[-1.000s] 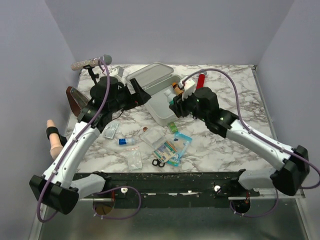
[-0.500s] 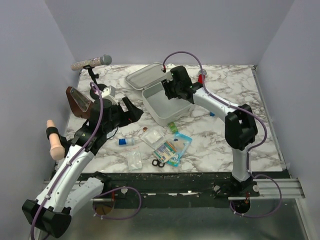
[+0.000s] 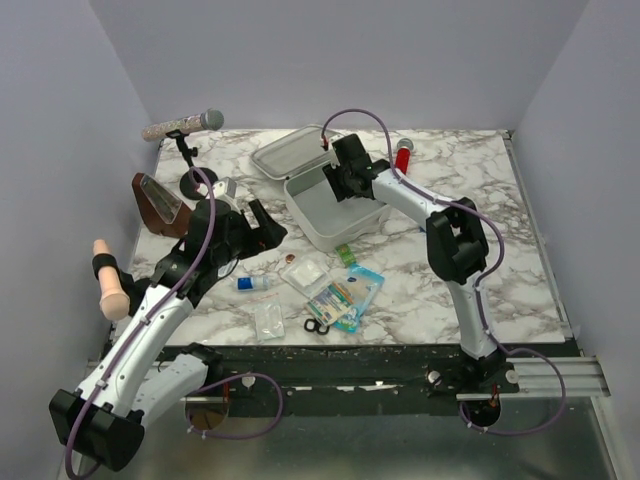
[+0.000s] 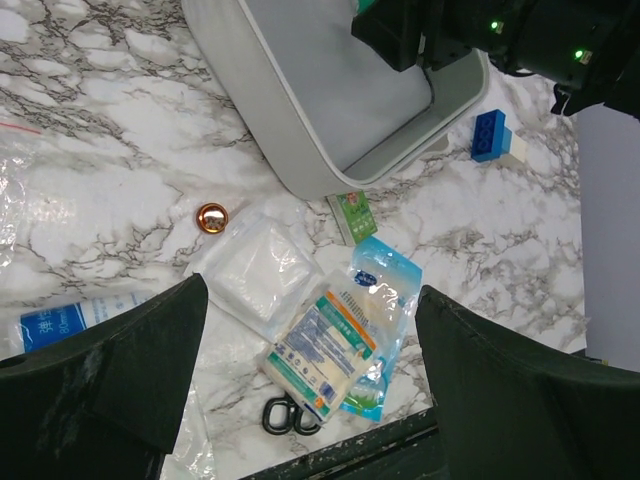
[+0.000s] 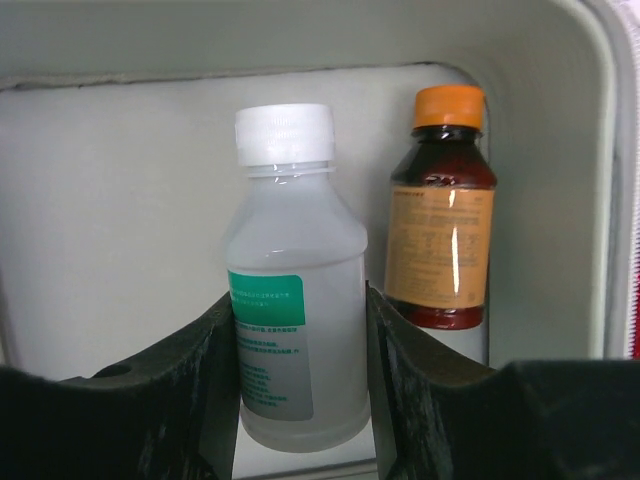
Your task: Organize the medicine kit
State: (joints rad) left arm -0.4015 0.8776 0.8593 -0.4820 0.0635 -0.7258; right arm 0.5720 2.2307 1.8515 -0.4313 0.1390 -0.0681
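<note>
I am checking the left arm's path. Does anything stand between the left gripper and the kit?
Nothing upright does. Only flat things lie between the left gripper and the kit: a gauze packet, a copper disc, a green packet. Inside the kit, the right gripper holds a clear bottle.

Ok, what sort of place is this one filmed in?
Probably a robot lab test cell: plain lilac walls enclose a marble-patterned tabletop, with a black mounting rail along its near edge.

The left pincer (image 4: 310, 292) is held wide open; the right pincer (image 5: 300, 330), arm outstretched, is clamped on a white-capped bottle (image 5: 288, 230)
</note>
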